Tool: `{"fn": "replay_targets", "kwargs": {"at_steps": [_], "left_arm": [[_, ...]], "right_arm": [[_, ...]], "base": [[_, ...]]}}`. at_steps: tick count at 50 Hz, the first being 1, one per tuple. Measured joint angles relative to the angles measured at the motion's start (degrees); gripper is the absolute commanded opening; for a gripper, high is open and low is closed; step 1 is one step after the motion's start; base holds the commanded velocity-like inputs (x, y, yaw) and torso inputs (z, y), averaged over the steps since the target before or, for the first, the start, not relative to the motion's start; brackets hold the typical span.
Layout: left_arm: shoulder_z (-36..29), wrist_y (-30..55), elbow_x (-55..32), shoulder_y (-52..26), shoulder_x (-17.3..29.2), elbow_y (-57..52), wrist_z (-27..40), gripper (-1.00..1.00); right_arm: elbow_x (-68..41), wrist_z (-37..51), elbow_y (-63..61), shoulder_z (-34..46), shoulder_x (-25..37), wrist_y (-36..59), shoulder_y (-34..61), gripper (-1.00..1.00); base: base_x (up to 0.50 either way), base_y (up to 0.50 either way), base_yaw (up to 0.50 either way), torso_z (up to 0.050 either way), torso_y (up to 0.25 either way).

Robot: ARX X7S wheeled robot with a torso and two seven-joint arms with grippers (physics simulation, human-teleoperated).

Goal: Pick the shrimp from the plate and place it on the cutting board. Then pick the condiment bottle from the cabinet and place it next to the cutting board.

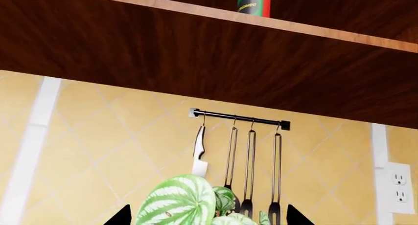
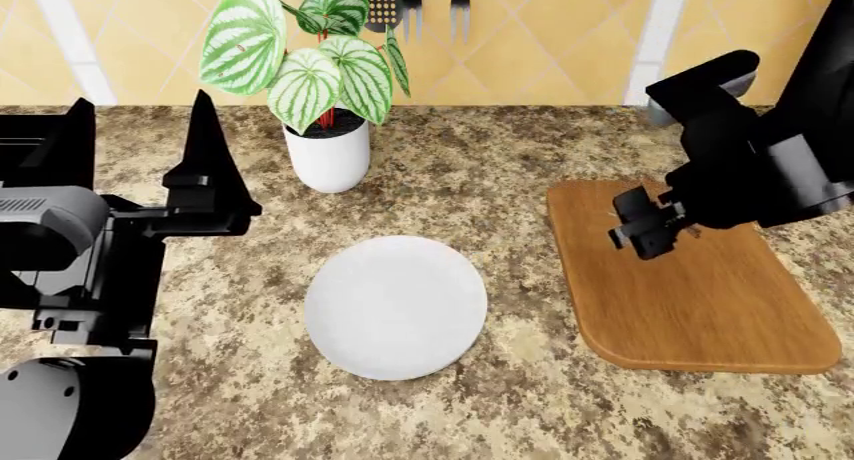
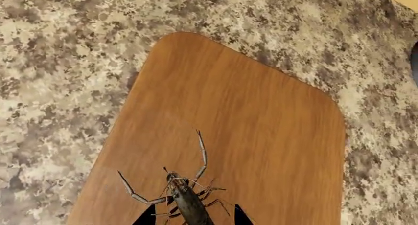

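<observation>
While over cutting board (image 3: pixel 248 117) — shrimp (image 3: pixel 188 198) on it, below right pincer (image 3: pixel 193 216) tips.

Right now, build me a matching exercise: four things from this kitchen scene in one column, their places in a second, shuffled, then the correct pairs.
Things:
1. grey-brown curled shrimp
2. round white plate
3. red condiment bottle
4. striped-leaf plant in white pot

Places:
A. on the cabinet shelf
B. bare, mid-counter
C. at the counter's back, by the tiled wall
D. below the right pincer's tips, on the rectangular wooden cutting board

Pairs: 1-D, 2-B, 3-A, 4-C
</observation>
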State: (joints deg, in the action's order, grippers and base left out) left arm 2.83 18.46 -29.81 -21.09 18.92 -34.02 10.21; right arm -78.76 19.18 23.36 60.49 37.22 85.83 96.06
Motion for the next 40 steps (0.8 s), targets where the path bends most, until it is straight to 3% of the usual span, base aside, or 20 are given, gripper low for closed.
{"fn": "replay_targets", "kwargs": {"at_steps": [16, 17, 40], "left_arm": [[-0.29, -0.02, -0.23, -0.01, 0.33, -0.17, 0.32, 1.0], [-0.3, -0.01, -0.25, -0.01, 0.35, -0.19, 0.35, 1.0], [-0.66, 0.09, -0.7, -0.01, 0.79, -0.68, 0.92, 1.0]], "right_arm": [[-3.27, 5.87, 3.64, -0.22, 1.01, 0.86, -0.41, -1.0], [-3.45, 6.11, 3.78, -0.17, 1.05, 0.85, -0.47, 1.0], [-4.9, 6.29, 4.33, 1.87, 1.45, -0.31, 0.44, 1.0]], "base": [[0.0, 0.0, 0.0, 0.0, 0.0], [0.0, 0.0, 0.0, 0.0, 0.0], [0.0, 0.0, 0.0, 0.0, 0.0]]}}
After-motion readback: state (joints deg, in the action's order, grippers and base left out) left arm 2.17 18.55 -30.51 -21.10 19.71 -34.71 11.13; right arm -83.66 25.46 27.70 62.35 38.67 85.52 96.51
